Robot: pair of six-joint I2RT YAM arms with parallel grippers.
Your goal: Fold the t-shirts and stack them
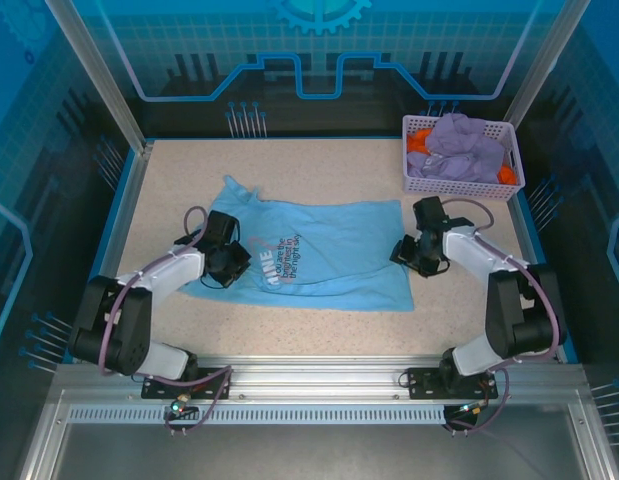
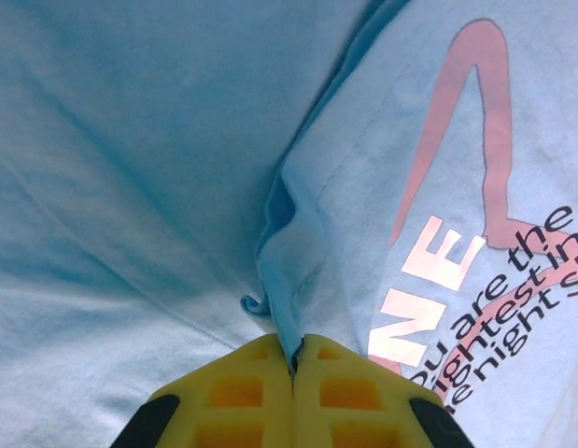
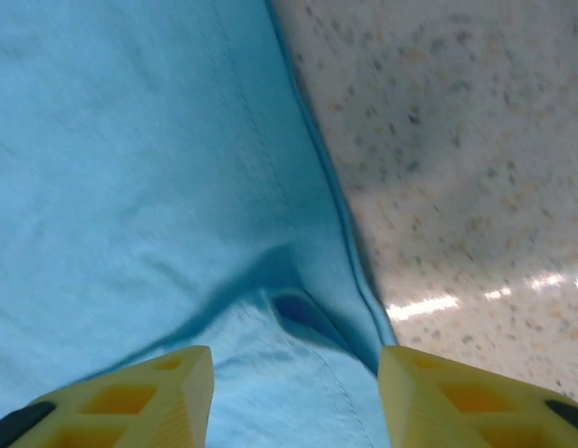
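blue t-shirt (image 1: pixel 334 262) lies flat mid-desk (image 1: pixel 289 170); long axis runs left-right, spanning the gap between the two arms; one corner pokes out toward the far left.
left gripper (image 2: pixel 295 353) is on the shirt's left part, just beside the chest lettering (image 2: pixel 457 280); fingers together, clamped on a raised pinch of cloth.
right gripper (image 3: pixel 296 369) is at the opposite end; fingers apart, straddling the edge where cloth meets bare desk; nothing gripped yet.
each arm is nearest its own end; my read: the right has to close on that edge before any fold across the long axis.
cloth is light sky-blue, soft, lightly creased; print is white and pink with dark text.
lavender t-shirt (image 1: pixel 464 145) and orange t-shirt (image 1: pixel 421 140) sit bunched in the mesh basket (image 1: pixel 459 186) at the far right corner.
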